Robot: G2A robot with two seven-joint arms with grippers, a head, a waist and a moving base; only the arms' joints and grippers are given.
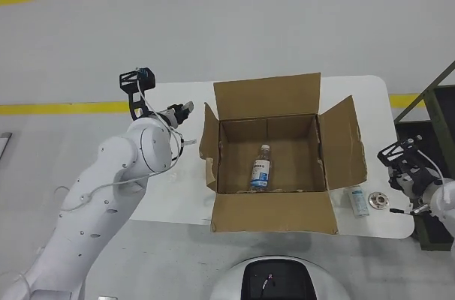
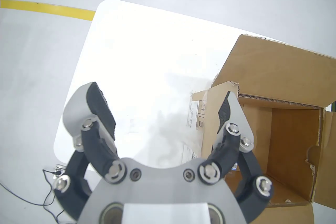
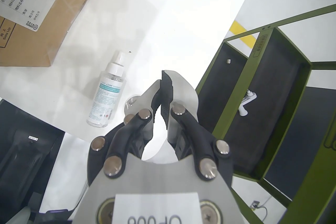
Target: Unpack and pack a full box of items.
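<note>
At the centre of the white table (image 1: 363, 97) stands a cardboard box (image 1: 272, 214) with all four flaps folded outward. One clear bottle (image 1: 261, 169) with a white cap and a blue-and-white label lies on its side on the box floor, roughly in the middle.

To the box's left, the left gripper (image 2: 161, 107) hangs above bare tabletop, just beside the left flap. Its jaws are spread wide and nothing sits between the black ribbed pads (image 2: 101, 107).

On the table to the right of the box, just beyond the right flap, a small spray bottle (image 3: 107, 93) lies on its side, nozzle pointing toward the far edge. A round metal disc (image 1: 376, 199) rests on the table just beside it, close to the table's right edge.

The right gripper (image 3: 164, 93) is positioned above that right edge, near the disc and the spray bottle. Its jaws are pressed together and hold nothing. A green rack (image 3: 252, 62) with dark shelves stands on the floor just past that edge.
</note>
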